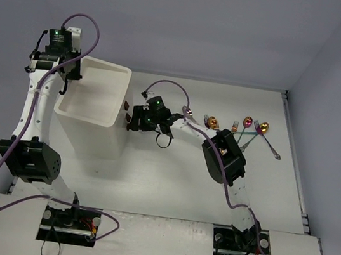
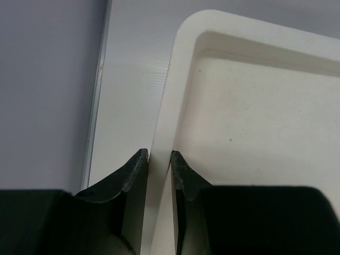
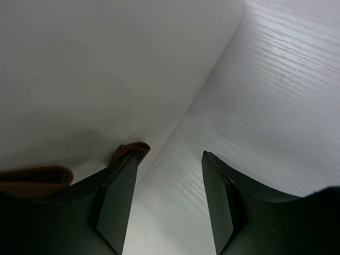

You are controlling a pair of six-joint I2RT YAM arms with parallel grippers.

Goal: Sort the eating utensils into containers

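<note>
We find the right gripper low over the table, hard against the right-hand face of the white drawer unit. In the right wrist view its jaws stand well apart, with bare table surface between them and nothing held. The left finger of this gripper lies just beside a small brown handle on the unit's face. We cannot tell whether it touches the handle. A second brown handle shows at the lower left edge of that view.

The drawer unit stands upright on the left half of the table. Its top forms a shallow open tray, and we see no utensil in it.

The eating utensils lie together on the table to the right of the unit, well apart from it and beyond the right arm's elbow. We note a silver piece nearest the unit, then a gold piece, then iridescent spoons with crossed handles. None is in a container.

Farthest back, the left gripper sits at the left rim of the unit. In the left wrist view its fingers straddle the rim wall, one outside and one inside the tray. They are closed onto it with no gap to be seen.
</note>
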